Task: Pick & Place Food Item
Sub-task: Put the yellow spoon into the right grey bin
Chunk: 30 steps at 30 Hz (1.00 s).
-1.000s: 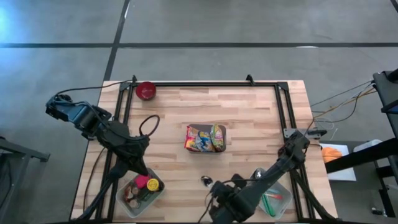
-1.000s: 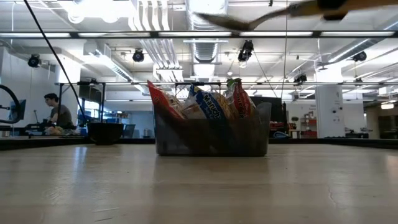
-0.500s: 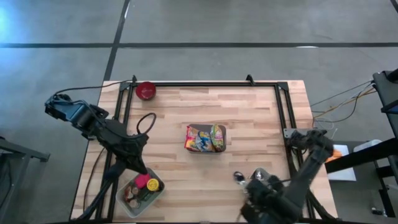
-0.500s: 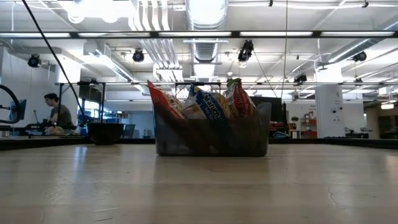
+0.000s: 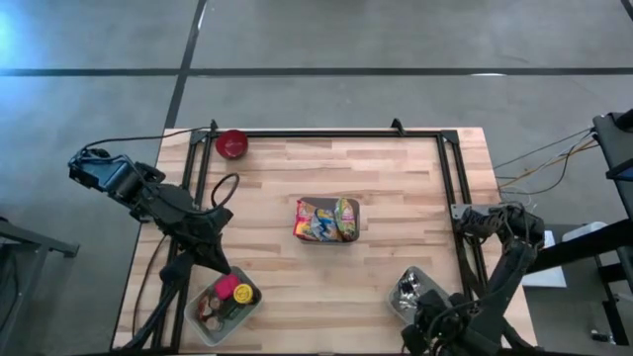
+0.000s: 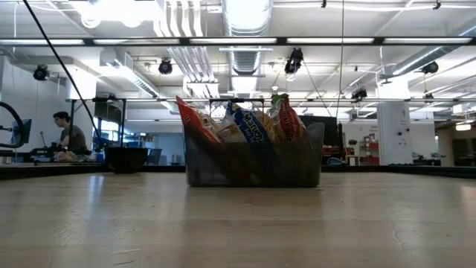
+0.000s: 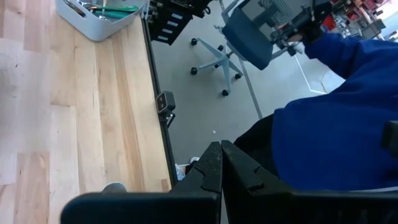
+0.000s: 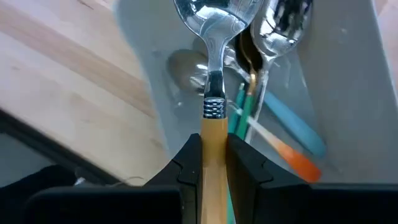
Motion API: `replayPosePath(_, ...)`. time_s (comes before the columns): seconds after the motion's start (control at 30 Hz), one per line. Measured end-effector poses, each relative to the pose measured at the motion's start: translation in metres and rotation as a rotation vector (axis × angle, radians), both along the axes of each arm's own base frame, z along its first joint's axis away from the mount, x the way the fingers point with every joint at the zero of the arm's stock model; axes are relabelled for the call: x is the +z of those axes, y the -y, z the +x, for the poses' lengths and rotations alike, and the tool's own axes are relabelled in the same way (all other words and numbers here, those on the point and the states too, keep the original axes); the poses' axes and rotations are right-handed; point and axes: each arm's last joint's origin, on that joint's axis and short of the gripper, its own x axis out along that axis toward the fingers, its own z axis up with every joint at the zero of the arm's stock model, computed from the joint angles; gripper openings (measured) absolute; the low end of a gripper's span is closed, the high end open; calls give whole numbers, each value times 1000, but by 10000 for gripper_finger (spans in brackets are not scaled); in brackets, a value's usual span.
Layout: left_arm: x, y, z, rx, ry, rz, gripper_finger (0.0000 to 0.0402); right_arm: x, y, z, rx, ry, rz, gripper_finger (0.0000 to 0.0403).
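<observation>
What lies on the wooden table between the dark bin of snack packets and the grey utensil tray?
In the high view, only bare wooden table separates the dark bin of snack packets from the grey utensil tray.

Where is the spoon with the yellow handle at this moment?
The spoon is held in the right gripper, above the grey utensil bin at the table's near right corner.

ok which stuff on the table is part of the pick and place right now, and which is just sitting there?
In play:
- right gripper, shut on a spoon with a yellow handle
- grey utensil bin under it, holding other cutlery
- snack basket at table centre

Lying about:
- red bowl at the far corner
- bin of small food items by the left arm
- left gripper, shut, holding nothing, off the table's edge
</observation>
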Motion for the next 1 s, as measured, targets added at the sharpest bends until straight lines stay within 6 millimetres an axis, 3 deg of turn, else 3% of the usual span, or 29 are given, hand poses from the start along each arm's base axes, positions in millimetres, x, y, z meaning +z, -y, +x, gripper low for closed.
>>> replayPosePath(0.23, 2, -1, -3, 6, 2, -10, 0, -27, 8, -5, -13, -29, -38, 36)
replayPosePath(0.5, 2, -2, -4, 6, 5, -13, 0, -46, 15, -12, -20, -131, -32, 36)
replayPosePath(0.83, 2, -2, -4, 4, 6, -9, 0, -67, 20, -13, -26, -130, 12, 37)
replayPosePath(1.0, 2, -2, -4, 3, 1, -7, 0, -65, 20, -9, -32, -139, 11, 93)
